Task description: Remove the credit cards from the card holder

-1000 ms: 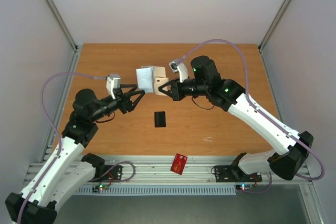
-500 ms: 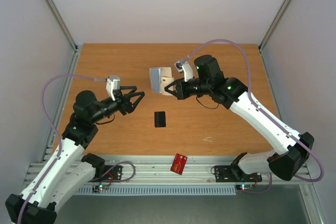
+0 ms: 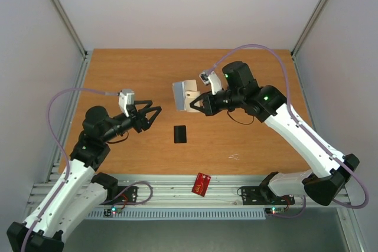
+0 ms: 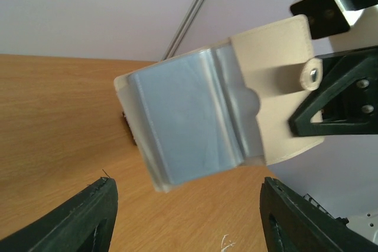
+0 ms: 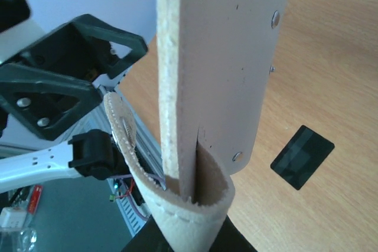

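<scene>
My right gripper is shut on the card holder and holds it in the air above the table's middle. Its pale beige flap stands upright in the right wrist view. The grey-blue sleeves face my left gripper, which is open with nothing between its fingers and a short way left of the holder. In the left wrist view the holder hangs ahead of my open left gripper. One black credit card lies flat on the table below the holder. A red credit card lies on the metal rail at the near edge.
The black card also shows on the wood in front of the holder. The wooden table has white walls on three sides. A small white scratch mark is at the front right.
The right arm has carried the holder to the right, away from the left gripper. The left gripper has barely moved, still open.
</scene>
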